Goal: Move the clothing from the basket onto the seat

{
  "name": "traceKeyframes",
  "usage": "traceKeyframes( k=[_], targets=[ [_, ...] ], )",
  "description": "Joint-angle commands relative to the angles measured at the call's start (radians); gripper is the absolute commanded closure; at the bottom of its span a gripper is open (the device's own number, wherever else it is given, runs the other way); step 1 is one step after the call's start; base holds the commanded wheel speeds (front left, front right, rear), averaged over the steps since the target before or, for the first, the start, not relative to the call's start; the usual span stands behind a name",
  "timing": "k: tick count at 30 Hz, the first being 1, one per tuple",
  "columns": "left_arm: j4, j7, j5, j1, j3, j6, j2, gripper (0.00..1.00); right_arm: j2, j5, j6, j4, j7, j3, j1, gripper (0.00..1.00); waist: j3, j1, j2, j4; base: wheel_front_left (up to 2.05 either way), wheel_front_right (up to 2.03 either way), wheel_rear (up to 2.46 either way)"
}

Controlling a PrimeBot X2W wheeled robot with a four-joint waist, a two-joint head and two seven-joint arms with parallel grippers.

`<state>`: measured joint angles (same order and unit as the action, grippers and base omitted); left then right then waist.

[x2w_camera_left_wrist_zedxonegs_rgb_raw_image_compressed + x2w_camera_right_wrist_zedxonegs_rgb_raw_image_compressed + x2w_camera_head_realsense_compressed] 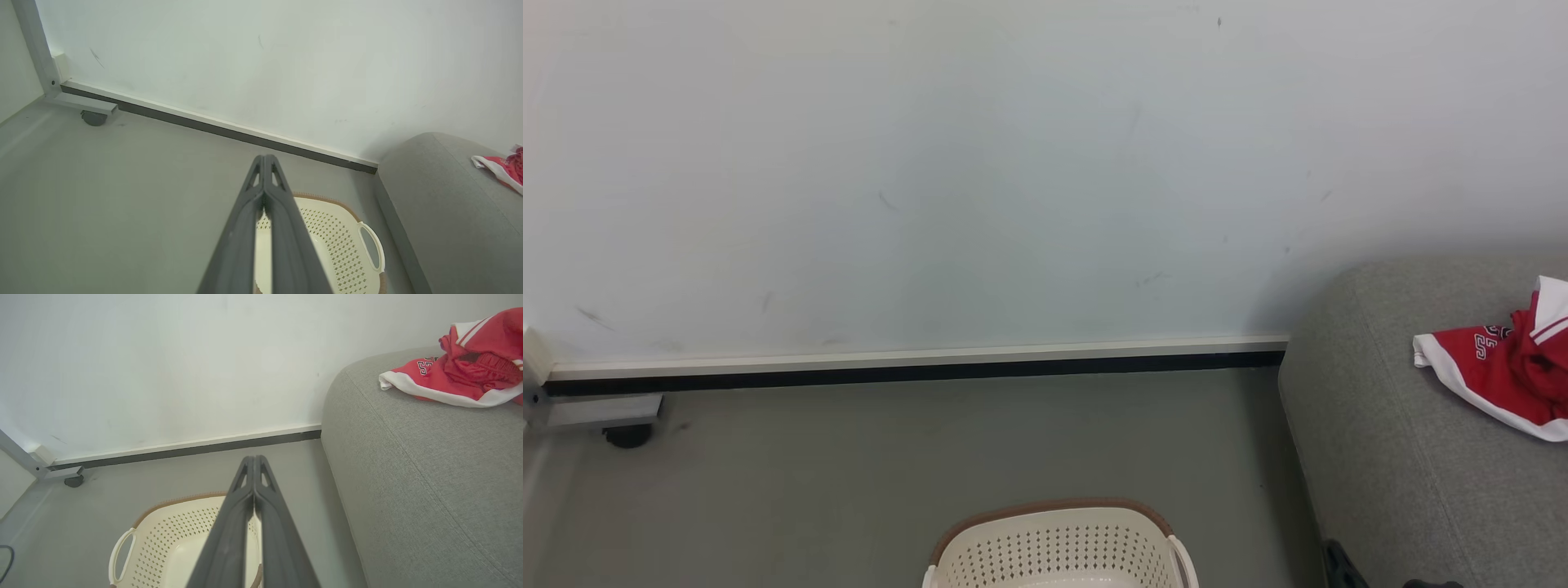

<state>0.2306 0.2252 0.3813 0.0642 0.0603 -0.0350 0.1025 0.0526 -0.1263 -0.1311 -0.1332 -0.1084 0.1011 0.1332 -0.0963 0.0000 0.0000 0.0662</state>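
Observation:
Red clothing (1507, 367) with white trim and small lettering lies crumpled on the grey seat (1388, 425) at the right; the same clothing (457, 371) sits on the seat (429, 477) in the right wrist view, and a corner of the clothing (500, 167) lies on the seat (449, 216) in the left wrist view. The cream basket (1058, 543) with a brown rim stands on the floor at the bottom centre. My left gripper (264, 157) is shut with nothing in it, to the left of the basket (335, 237). My right gripper (254, 458) is shut and holds nothing, to the right of the basket (171, 539).
A white wall with a dark baseboard (915, 371) runs behind the grey floor (849, 474). A metal frame foot with a castor (625, 433) stands at the far left. A black cable (5, 559) lies on the floor at the left edge.

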Motion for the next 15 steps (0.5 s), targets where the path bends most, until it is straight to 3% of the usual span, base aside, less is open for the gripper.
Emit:
traceKeyframes(
  k=[1,15],
  targets=[
    [-0.011,-0.007,0.031,-0.019,-0.013,-0.006,0.003,1.00,0.006,-0.042,0.000,0.014,0.002,-0.003,-0.022,1.00,0.001,0.0000,0.0000,-0.001,0.00,0.00,0.00],
    [-0.028,-0.070,0.260,-0.043,-0.044,-0.011,-0.007,1.00,0.028,-0.342,0.000,-0.006,0.017,-0.011,-0.066,1.00,0.012,0.0000,0.0000,-0.008,0.00,0.00,0.00]
  ],
)
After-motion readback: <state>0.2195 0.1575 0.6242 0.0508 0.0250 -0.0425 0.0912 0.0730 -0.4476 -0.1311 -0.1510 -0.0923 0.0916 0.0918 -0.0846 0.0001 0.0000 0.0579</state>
